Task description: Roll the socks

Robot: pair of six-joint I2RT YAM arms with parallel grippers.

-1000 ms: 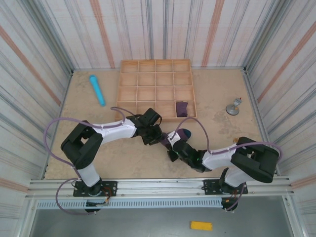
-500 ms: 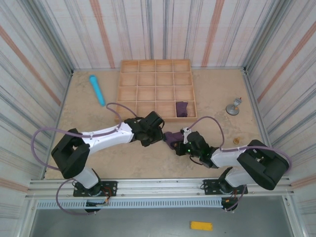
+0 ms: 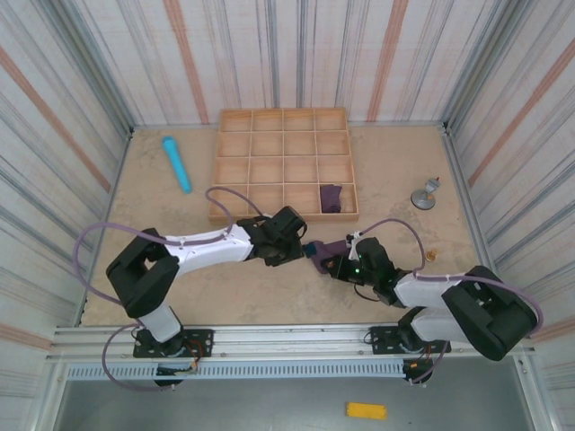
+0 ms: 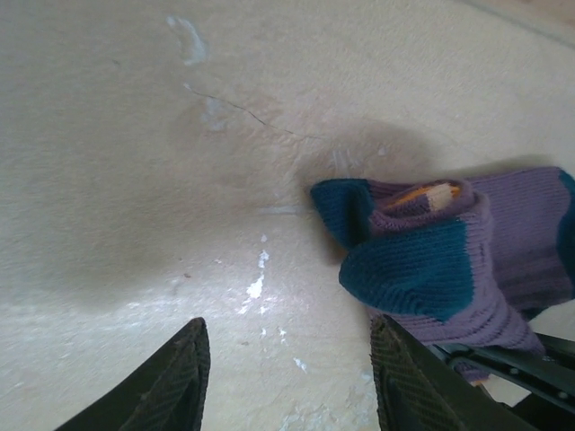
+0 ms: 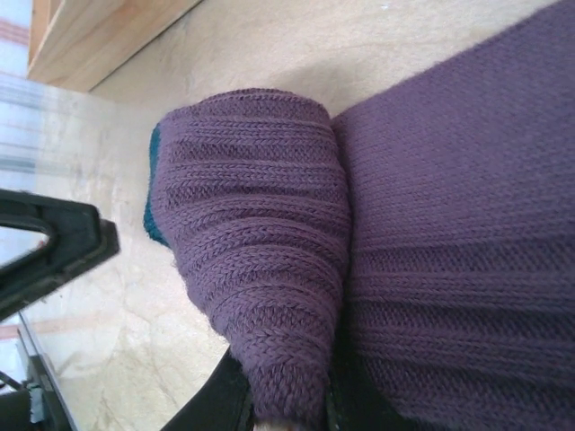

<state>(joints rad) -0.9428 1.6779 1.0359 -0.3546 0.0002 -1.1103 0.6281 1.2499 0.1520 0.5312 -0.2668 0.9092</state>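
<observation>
One of the socks (image 3: 318, 254), purple knit with teal toe and heel, lies bunched on the table between my two grippers. In the right wrist view its purple folds (image 5: 269, 233) fill the frame and my right gripper (image 5: 286, 409) is shut on a fold of it. My left gripper (image 4: 287, 377) is open over bare table, with the sock's teal end (image 4: 409, 269) just off its right fingertip and nothing between the jaws. In the top view the left gripper (image 3: 303, 249) sits left of the sock and the right gripper (image 3: 335, 262) sits right of it. A second sock (image 3: 331, 197) sits bundled in a front compartment of the wooden tray (image 3: 284, 112).
The tray's front wall (image 5: 99, 36) is close beyond the held sock. A light blue cylinder (image 3: 176, 163) lies at the far left. A small metal stand (image 3: 424, 196) and a tiny brown item (image 3: 431, 255) sit on the right. Striped walls enclose the table.
The right wrist has shifted right. The right gripper has swung in closer to its base with the sock still in it. The left gripper has stayed at the sock's left side.
</observation>
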